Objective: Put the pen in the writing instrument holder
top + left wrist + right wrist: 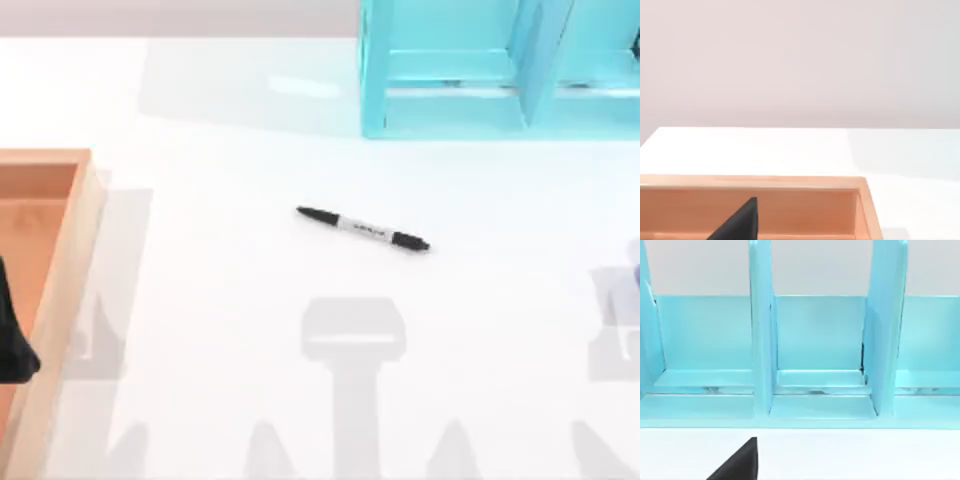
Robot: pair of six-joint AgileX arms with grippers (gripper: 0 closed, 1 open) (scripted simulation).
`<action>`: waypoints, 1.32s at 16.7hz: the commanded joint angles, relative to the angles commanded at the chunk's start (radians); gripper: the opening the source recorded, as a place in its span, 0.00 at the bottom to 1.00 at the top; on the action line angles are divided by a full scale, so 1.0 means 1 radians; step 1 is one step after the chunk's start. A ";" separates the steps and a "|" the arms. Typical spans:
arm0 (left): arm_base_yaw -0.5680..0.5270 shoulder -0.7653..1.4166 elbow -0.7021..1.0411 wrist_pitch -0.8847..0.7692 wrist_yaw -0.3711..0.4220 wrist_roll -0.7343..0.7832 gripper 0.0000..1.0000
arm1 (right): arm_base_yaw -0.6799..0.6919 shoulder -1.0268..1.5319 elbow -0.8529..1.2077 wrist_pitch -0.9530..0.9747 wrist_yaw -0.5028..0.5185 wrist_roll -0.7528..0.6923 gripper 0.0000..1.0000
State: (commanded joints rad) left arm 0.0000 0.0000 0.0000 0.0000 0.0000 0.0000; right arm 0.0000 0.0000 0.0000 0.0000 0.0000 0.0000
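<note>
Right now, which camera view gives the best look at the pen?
The top view. The pen lies whole on the white table, out in the open, apart from the wooden tray and the blue rack. The left wrist view looks over the tray, the right wrist view faces the rack's compartments.

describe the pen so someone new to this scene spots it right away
Start from the white table, between the wooden tray on its left and the turquoise rack at the back. The pen lies flat near the middle: slim, black ends, pale printed barrel.
</note>
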 joint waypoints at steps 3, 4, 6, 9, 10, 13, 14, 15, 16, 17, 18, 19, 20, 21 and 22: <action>0.000 0.000 0.000 0.000 0.000 0.000 1.00 | 0.004 0.009 0.009 -0.004 -0.001 -0.004 1.00; 0.000 0.000 0.000 0.000 0.000 0.000 1.00 | 0.013 0.029 0.028 -0.014 -0.002 -0.012 1.00; 0.000 0.000 0.000 0.000 0.000 0.000 1.00 | 0.044 0.097 0.094 -0.048 -0.007 -0.040 1.00; 0.000 0.000 0.000 0.000 0.000 0.000 1.00 | 0.119 0.283 0.264 -0.143 -0.017 -0.107 1.00; 0.000 0.000 0.000 0.000 0.000 0.000 1.00 | 0.149 0.364 0.333 -0.185 -0.021 -0.134 1.00; 0.000 0.000 0.000 0.000 0.000 0.000 1.00 | 0.247 0.655 0.564 -0.341 -0.027 -0.223 1.00; 0.000 0.000 0.000 0.000 0.000 0.000 1.00 | 0.280 0.764 0.646 -0.401 -0.026 -0.253 1.00; 0.000 0.000 0.000 0.000 0.000 0.000 1.00 | 0.314 0.876 0.730 -0.464 -0.025 -0.284 1.00; 0.000 0.000 0.000 0.000 0.000 0.000 1.00 | 0.346 0.992 0.815 -0.530 -0.022 -0.315 1.00; 0.000 0.000 0.000 0.000 0.000 0.000 1.00 | 0.377 1.112 0.902 -0.598 -0.018 -0.344 1.00; 0.000 0.000 0.000 0.000 0.000 0.000 1.00 | 0.407 1.232 0.989 -0.667 -0.012 -0.372 1.00; 0.000 0.000 0.000 0.000 0.000 0.000 1.00 | 0.436 1.353 1.077 -0.735 -0.005 -0.399 1.00; 0.000 0.000 0.000 0.000 0.000 0.000 1.00 | 0.463 1.472 1.165 -0.803 0.003 -0.425 1.00; 0.000 0.000 0.000 0.000 0.000 0.000 1.00 | 0.488 1.590 1.254 -0.869 0.012 -0.448 1.00; 0.000 0.000 0.000 0.000 0.000 0.000 1.00 | 0.511 1.703 1.342 -0.932 0.022 -0.469 1.00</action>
State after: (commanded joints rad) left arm 0.0000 0.0000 0.0000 0.0000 0.0000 0.0000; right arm 0.5106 1.7028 1.3425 -0.9321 0.0217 -0.4689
